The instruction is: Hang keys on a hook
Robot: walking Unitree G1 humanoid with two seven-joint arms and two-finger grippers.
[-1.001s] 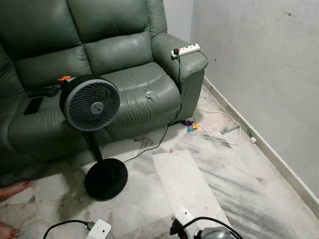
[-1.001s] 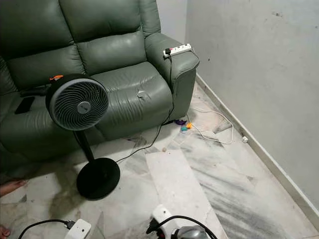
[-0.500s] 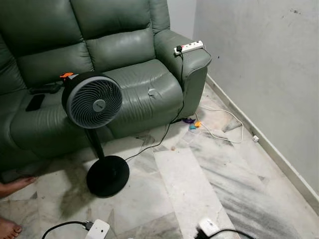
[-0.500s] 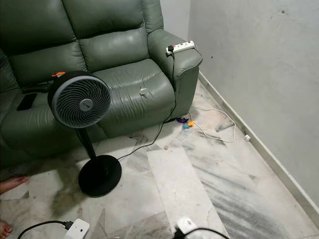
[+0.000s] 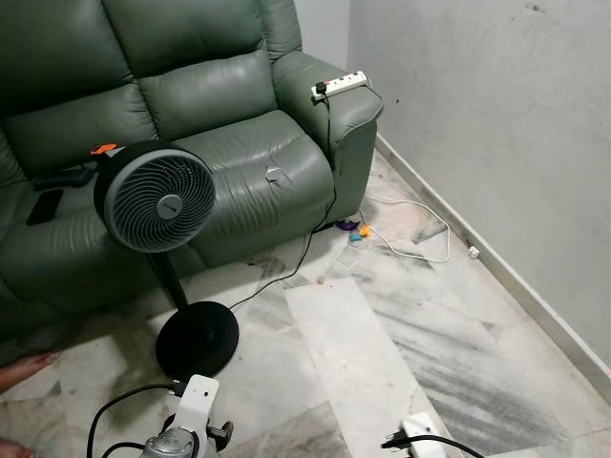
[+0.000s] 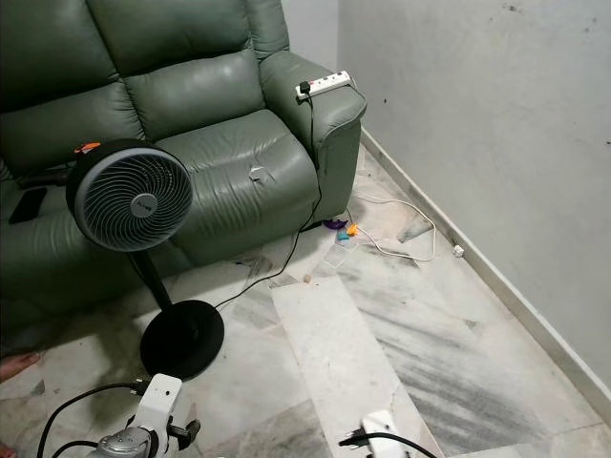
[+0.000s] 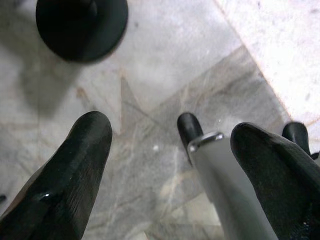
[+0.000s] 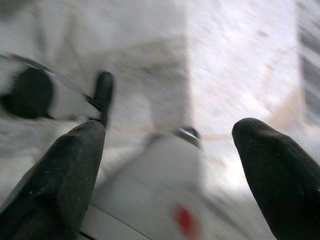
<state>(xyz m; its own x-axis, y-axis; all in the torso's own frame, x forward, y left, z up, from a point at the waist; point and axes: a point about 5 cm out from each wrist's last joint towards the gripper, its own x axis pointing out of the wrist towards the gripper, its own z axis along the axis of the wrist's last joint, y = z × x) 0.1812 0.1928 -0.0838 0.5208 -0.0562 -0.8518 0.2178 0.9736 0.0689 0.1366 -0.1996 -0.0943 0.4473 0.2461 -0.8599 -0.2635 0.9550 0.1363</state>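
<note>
A small silvery item (image 5: 275,174) lies on the green sofa's seat cushion (image 5: 239,162); it is too small to tell whether it is the keys. My left gripper (image 7: 170,132) hangs low over the marble floor, open, with nothing between its black fingers (image 7: 75,170). Its white wrist (image 5: 196,401) shows at the bottom of the left eye view. My right gripper (image 8: 170,130) is open too, over the floor, in a blurred picture. The right wrist (image 5: 420,441) peeks in at the lower edge.
A black standing fan (image 5: 158,198) with a round base (image 5: 197,339) stands before the sofa. A white power strip (image 5: 339,84) sits on the armrest, its cord running down to the floor. Loose cable (image 5: 410,250) and small coloured bits (image 5: 358,230) lie by the grey wall (image 5: 496,124). A person's foot (image 5: 24,367) is at left.
The camera has swung, shifting the whole scene left. My left wrist has risen into the bottom of the view, while the right one has sunk lower.
</note>
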